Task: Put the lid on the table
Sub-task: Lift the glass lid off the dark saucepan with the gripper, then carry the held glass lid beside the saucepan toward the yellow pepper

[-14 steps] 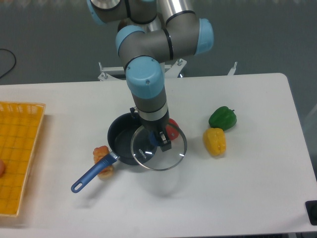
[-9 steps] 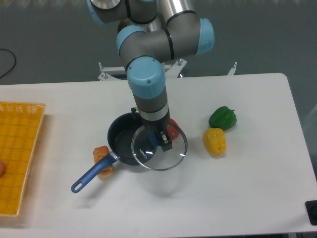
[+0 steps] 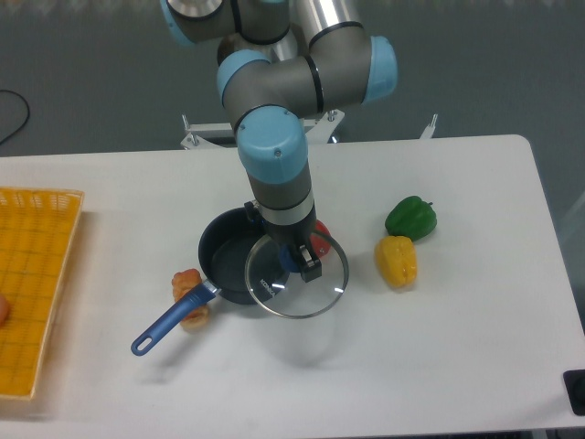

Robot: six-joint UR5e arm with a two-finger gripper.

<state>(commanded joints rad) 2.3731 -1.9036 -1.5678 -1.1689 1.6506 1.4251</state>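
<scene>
One yellow mesh tray [image 3: 32, 274] is seen at the left edge of the table [image 3: 457, 366]. A dark blue saucepan [image 3: 224, 265] is set near the centre. The lid [image 3: 315, 293] is held above the table, overlapping the saucepan's right rim, with the gripper [image 3: 297, 261] clamped on its knob. A green pepper [image 3: 410, 218] and a yellow pepper [image 3: 396, 261] are noted further right.

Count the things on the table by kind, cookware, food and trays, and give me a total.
Cookware: 2, saucepan and glass lid.
Food: 4, green pepper, yellow pepper, red item, pastry.
Trays: 1, yellow tray.
Total: 7
</scene>
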